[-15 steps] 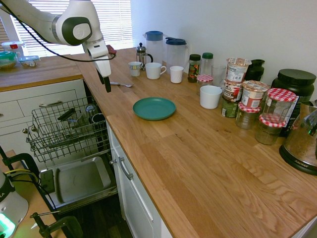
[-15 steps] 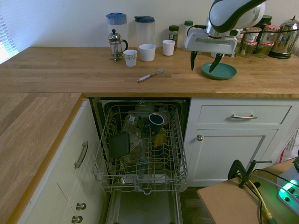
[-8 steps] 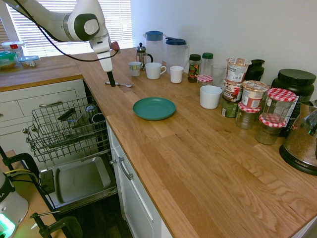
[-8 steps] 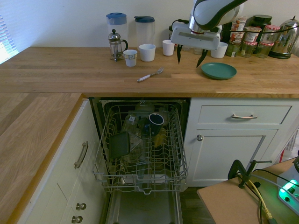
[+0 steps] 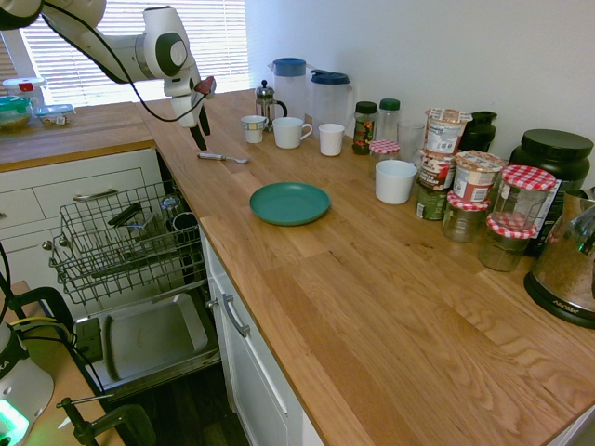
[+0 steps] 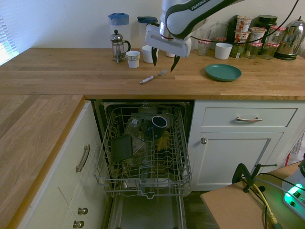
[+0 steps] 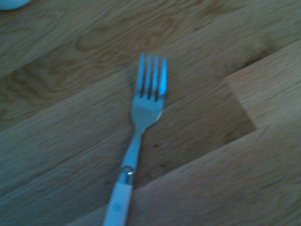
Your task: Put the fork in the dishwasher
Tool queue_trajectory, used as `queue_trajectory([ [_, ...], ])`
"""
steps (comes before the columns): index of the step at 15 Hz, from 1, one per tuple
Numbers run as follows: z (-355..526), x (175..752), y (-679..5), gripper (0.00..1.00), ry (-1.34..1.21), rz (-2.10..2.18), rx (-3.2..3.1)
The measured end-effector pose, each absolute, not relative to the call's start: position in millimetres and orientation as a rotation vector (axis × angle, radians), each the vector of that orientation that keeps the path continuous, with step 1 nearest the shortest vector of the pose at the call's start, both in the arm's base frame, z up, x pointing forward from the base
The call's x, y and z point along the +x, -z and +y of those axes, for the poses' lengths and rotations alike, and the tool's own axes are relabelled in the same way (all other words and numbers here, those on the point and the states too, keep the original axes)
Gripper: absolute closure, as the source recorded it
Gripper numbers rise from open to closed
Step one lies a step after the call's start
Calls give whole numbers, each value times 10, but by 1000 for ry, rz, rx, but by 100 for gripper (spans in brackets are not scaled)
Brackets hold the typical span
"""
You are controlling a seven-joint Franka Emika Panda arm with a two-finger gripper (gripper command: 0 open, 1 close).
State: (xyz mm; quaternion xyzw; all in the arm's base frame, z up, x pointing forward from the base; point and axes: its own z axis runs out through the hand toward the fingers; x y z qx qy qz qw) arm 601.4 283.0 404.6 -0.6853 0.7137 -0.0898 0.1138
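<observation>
We're lining up our spread end effector (image 6: pixel 163 67) above the fork (image 6: pixel 153 77); next, descend and grip.

The shiny fork (image 6: pixel 153 77) with a pale handle lies flat above the open dishwasher (image 6: pixel 144 150), its wire rack out

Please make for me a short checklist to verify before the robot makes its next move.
1. Gripper open: ok.
2. Fork lying on the wooden countertop, not yet grasped: ok.
3. Gripper above the fork: ok.
4. Fingers aligned across the fork's handle: cannot tell.
5. Dishwasher rack pulled out: ok.
6. Fork in the dishwasher: not ok.
</observation>
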Motion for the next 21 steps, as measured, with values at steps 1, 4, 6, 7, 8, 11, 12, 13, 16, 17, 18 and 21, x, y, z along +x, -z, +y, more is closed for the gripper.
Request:
queue_trajectory([
  [1, 2839, 6104, -4000, 0, 270, 2134, -1967],
  [4, 2846, 6257, -3861, 0, 309, 2197, -1941],
  [6, 2878, 6287, -3821, 0, 305, 2221, -1917],
  [7, 2906, 6314, -3791, 0, 297, 2240, -1892],
  [8, 2935, 6352, -3770, 0, 286, 2261, -1860],
  [11, 2970, 6453, -3727, 0, 268, 2326, -1771],
  [12, 2961, 6486, -3702, 0, 270, 2355, -1746],
  [13, 2967, 6521, -3682, 0, 270, 2380, -1730],
  [16, 3045, 6610, -3586, 0, 271, 2431, -1716],
  [17, 3070, 6651, -3553, 0, 270, 2439, -1717],
  [18, 3085, 6699, -3527, 0, 269, 2446, -1716],
  [21, 3070, 6829, -3460, 0, 271, 2472, -1704],
])
